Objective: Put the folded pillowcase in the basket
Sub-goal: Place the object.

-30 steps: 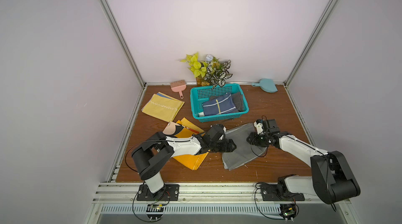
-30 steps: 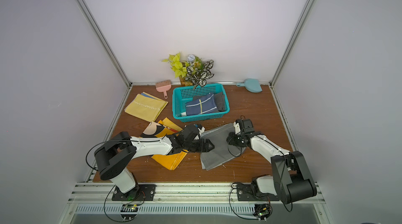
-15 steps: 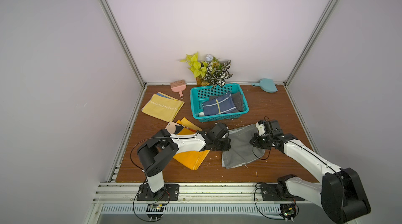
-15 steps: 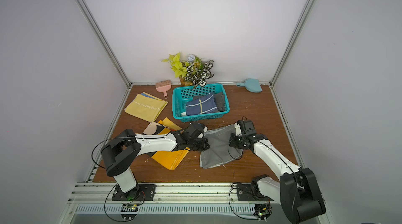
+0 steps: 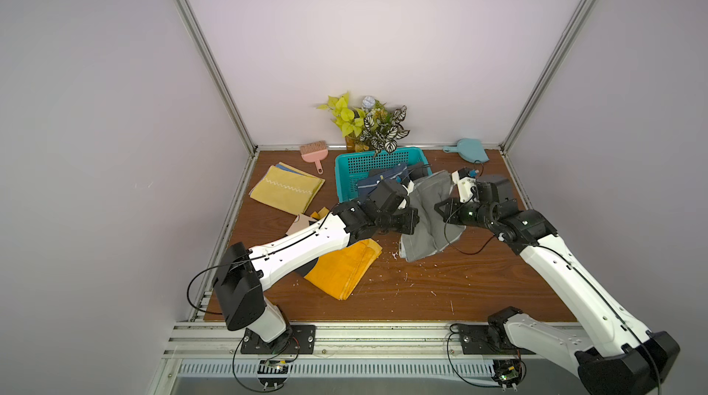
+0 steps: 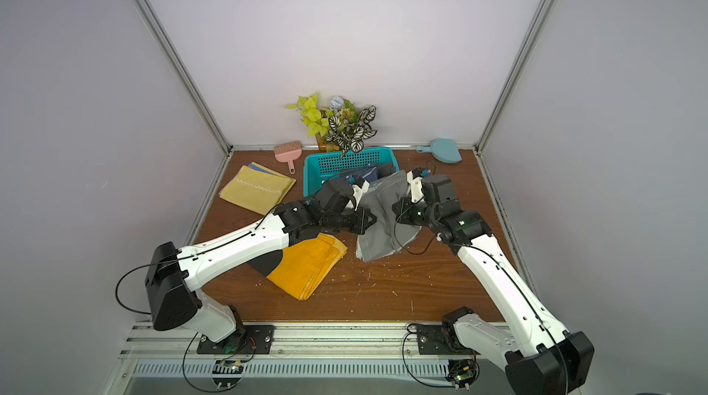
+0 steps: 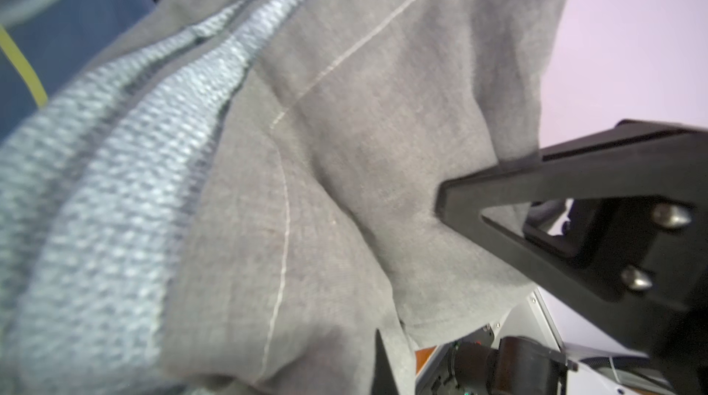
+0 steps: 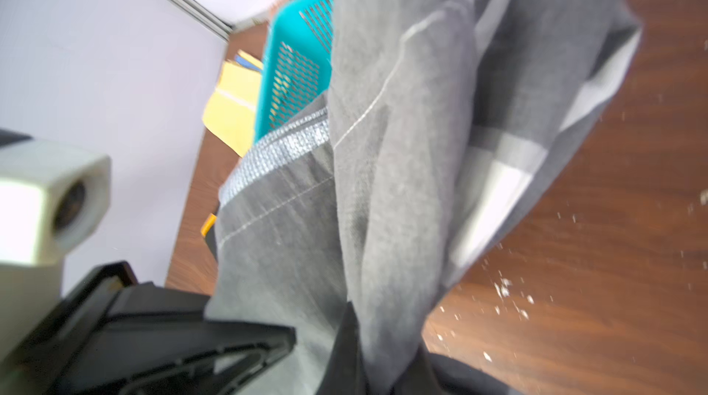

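In both top views, the left gripper [image 5: 412,220] and the right gripper [image 5: 440,210] each pinch one side of the grey pillowcase [image 5: 429,220]. It hangs crumpled between them over the table [image 5: 421,289], just in front of the basket [image 5: 346,172]. The left wrist view shows bunched grey cloth up close. In the right wrist view, the pillowcase [image 8: 383,182] is clamped at the jaws, with the basket [image 8: 291,67] behind it.

A: What is the grey pillowcase [image 5: 426,229] hiding?
B: It is covering a near corner of the basket [image 5: 356,167], plus the tips of the left gripper [image 5: 413,220] and right gripper [image 5: 440,212].
A: Wrist views?
B: Blurring, cropping the cloth.
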Controlling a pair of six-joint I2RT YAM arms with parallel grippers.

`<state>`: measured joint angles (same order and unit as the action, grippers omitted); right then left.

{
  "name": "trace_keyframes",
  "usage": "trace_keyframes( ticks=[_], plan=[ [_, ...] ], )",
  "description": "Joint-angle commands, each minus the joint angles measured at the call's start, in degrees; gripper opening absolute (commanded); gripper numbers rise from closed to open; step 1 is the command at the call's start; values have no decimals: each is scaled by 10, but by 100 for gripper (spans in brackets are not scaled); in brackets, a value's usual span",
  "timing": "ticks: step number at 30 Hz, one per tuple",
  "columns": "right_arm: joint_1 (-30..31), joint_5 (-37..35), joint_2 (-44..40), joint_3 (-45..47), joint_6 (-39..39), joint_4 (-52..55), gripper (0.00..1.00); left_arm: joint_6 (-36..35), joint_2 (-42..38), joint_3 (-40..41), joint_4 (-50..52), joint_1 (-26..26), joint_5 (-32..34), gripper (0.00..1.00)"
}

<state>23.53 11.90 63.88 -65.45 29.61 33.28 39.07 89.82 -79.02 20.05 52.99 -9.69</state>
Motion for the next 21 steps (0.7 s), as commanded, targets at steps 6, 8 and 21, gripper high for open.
trace_keyframes(
  ticks=[6, 8, 21],
  plan=[
    [-3, 6, 155, -139, -35, -81, 0, -101, 30, -89, 91, -104, 44, 1],
    [-5, 10, 199, -161, -36, -104, 0, -115, 46, -98, 91, -138, 33, 1],
    [-12, 10, 436, -300, -51, -160, 4, -185, 200, -174, 78, -277, 14, 1]
  ],
)
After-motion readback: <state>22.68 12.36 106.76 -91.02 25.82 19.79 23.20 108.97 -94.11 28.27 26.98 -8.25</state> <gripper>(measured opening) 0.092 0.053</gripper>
